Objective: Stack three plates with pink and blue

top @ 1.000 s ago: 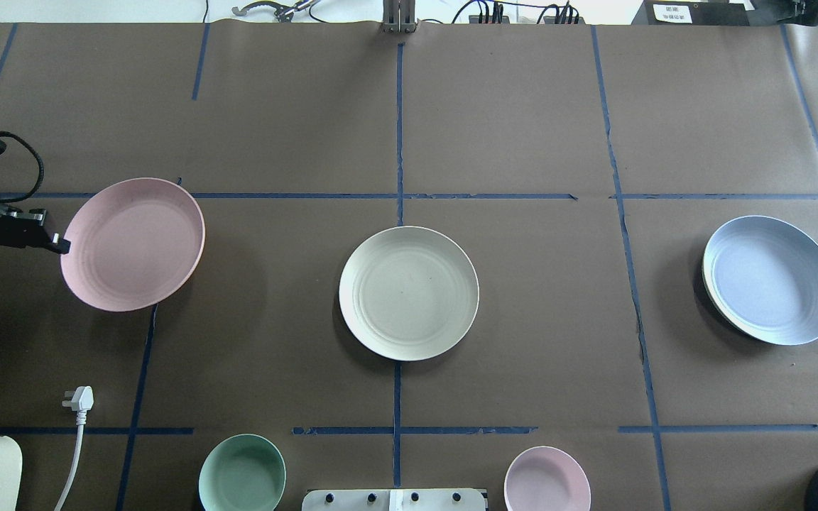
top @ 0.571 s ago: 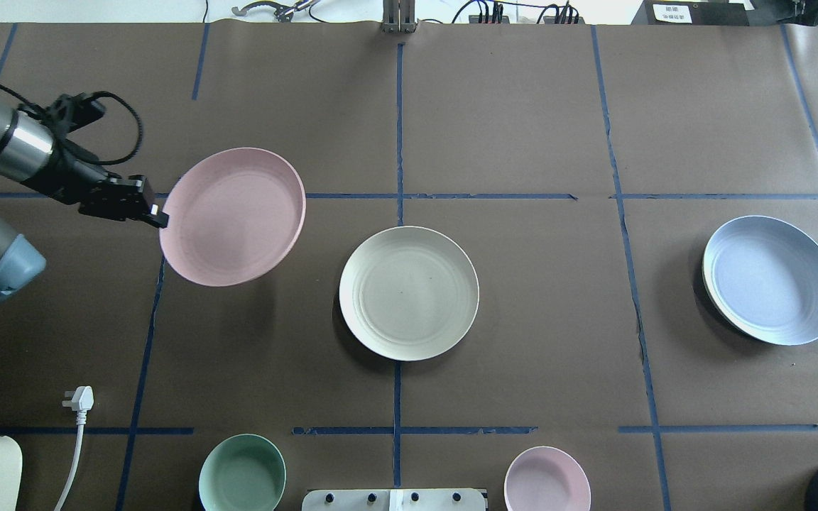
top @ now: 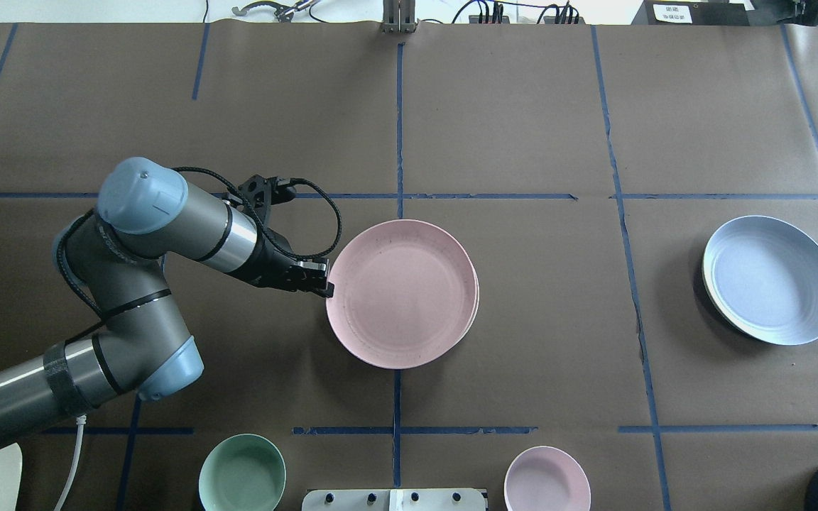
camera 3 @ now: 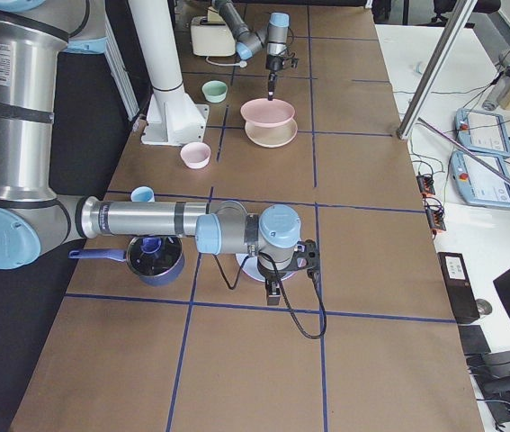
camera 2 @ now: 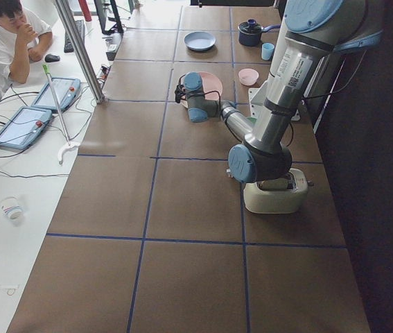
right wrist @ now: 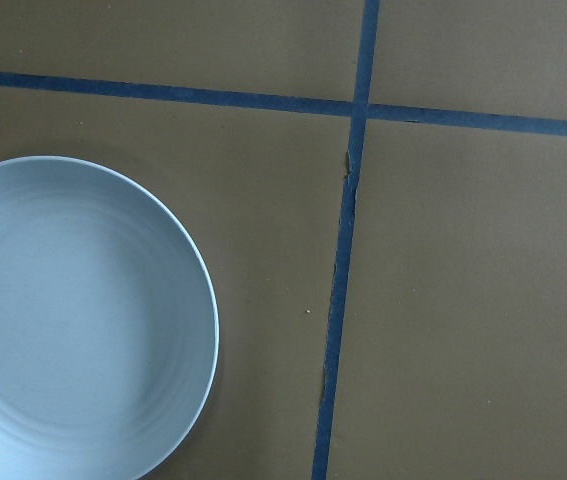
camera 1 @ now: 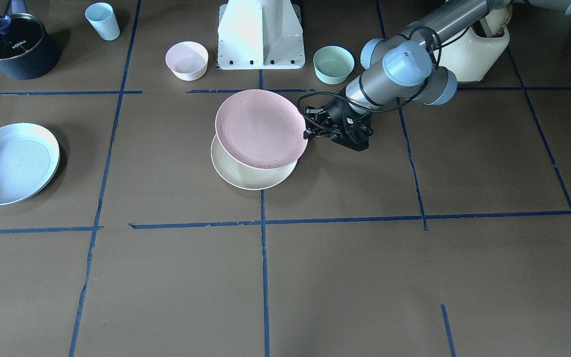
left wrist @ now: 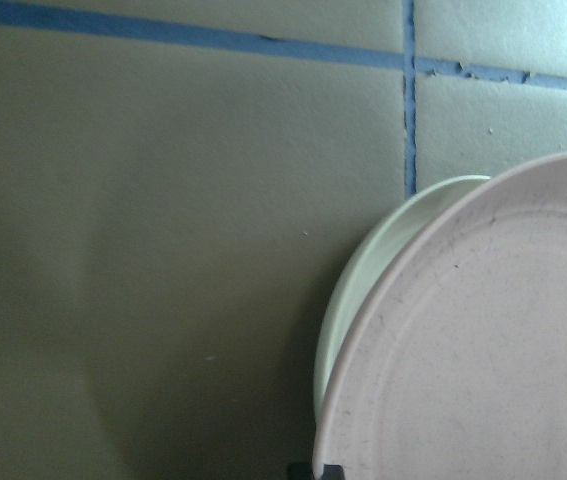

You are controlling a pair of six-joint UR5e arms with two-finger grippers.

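Left gripper (top: 322, 285): clamped on the left edge of the pink plate (top: 402, 292), as seen from overhead; the arm reaches in low from the table's left.
Pink plate: held over the cream plate (camera 1: 252, 177) at the table's centre and hiding nearly all of it from overhead. The right-end side view shows it raised just above the cream one, not resting on it.
Cream plate: flat on the table, on the middle tape line.
Right gripper (camera 3: 272, 290): seen only in the right-end side view, near the blue plate (top: 771, 280). I cannot tell whether its fingers are apart or together.
Blue plate: flat on the table's right side, well apart from the other two plates.
Bowls: a green bowl (top: 242, 474) and a pink bowl (top: 547, 479) sit at the robot's edge of the table.
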